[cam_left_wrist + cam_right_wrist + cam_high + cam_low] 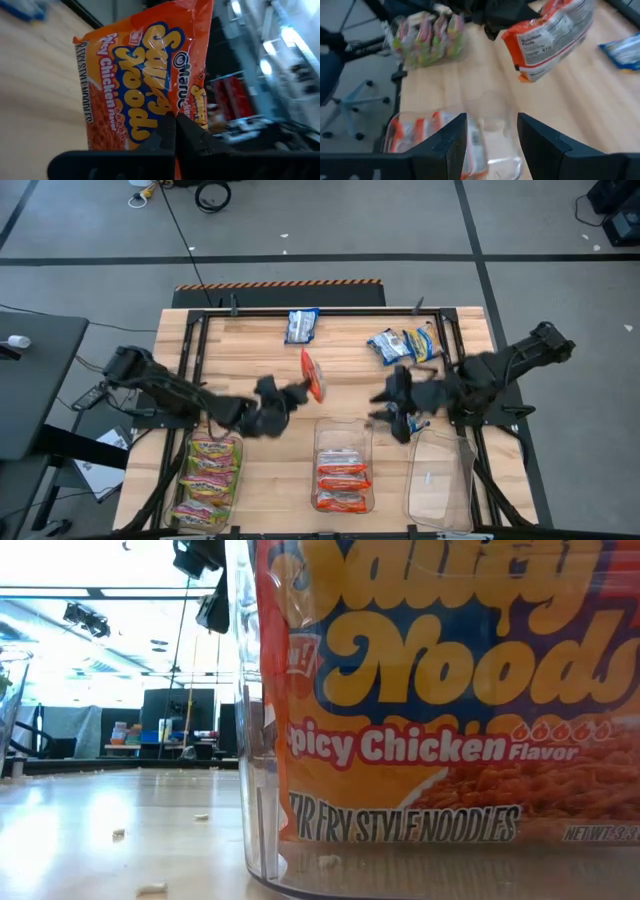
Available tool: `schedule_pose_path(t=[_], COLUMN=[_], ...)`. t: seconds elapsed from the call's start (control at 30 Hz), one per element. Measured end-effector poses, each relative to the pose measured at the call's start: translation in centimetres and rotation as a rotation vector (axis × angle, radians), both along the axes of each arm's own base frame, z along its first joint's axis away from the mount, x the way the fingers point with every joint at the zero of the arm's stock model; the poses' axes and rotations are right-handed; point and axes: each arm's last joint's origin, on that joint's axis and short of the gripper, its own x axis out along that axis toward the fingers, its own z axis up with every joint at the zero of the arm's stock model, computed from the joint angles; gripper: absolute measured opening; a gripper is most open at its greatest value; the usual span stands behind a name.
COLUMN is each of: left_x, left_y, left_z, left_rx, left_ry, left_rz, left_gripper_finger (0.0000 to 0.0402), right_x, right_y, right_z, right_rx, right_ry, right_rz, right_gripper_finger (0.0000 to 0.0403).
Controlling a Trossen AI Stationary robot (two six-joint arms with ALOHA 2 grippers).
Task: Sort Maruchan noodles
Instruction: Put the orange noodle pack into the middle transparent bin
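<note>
My left gripper (296,393) is shut on an orange-red Maruchan packet (313,375), which it holds in the air behind the middle clear bin (343,430). That bin holds more orange-red packets (341,480). The left bin (209,480) holds green-yellow packets. Three blue-and-yellow packets (302,325) (386,345) (424,340) lie flat on the far part of the table. My right gripper (400,418) hovers open, with nothing between its fingers (492,132), over the far ends of the middle bin and the empty right bin (440,480). My left gripper pinches the orange-red packet at one edge (170,111) between its two shut fingers. The fingers come roughly level from the table's left. The packet stands out beyond the fingertips, turned on edge, lifted clear of the table (550,40).
A dark frame (190,340) runs around the wooden table top. Bare wood lies between the bins and the far blue-and-yellow packets, except for one more such packet just behind the right bin. In the low view the middle bin's wall (250,740) and an orange-red packet (450,690) fill most of the picture.
</note>
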Motion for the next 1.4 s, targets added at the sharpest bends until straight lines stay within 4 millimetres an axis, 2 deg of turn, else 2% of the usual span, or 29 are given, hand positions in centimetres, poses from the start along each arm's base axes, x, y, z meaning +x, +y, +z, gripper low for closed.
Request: schedule_pose_path(t=[0.17,0.3,0.53,0.63,0.77,1.0,1.2,1.4], left_x=[1.0,2.1,5.1,6.0,6.4,6.7,6.7,6.5], left_y=[-4.4,-6.9,-9.7,-10.2,-10.5,-10.2,-10.0,-10.5], left_z=[-1.9,-2.4,-0.5,0.3,1.2,1.6,1.6,1.7], left_rx=[0.005,0.030,0.057,0.079,0.093,0.070,0.077,0.076], left_ry=[-0.139,-0.164,-0.169,-0.158,-0.149,-0.179,-0.175,-0.176], left_rz=[0.046,0.089,0.105,0.134,0.150,0.131,0.151,0.137], left_gripper_finger=[0.0001,0.0000,0.0000,0.0000,0.0000,0.0000,0.0002,0.0003], right_x=[0.4,1.3,3.4,3.8,4.1,5.9,7.2,7.1], right_y=[3.7,6.0,8.7,9.5,10.0,8.7,6.7,6.6], right_z=[-1.4,-2.9,-5.3,-5.7,-5.4,-5.5,-5.7,-5.5], right_rx=[-0.019,-0.128,-0.422,-0.537,-0.643,-0.627,-0.590,-0.603], right_ry=[0.013,0.017,-0.038,-0.097,-0.185,-0.178,-0.146,-0.139], right_rz=[0.048,0.087,0.069,-0.023,-0.201,-0.195,-0.202,-0.182], right_gripper_finger=[0.0180,0.0184,0.0224,0.0254,0.0298,0.0346,0.0346,0.0320])
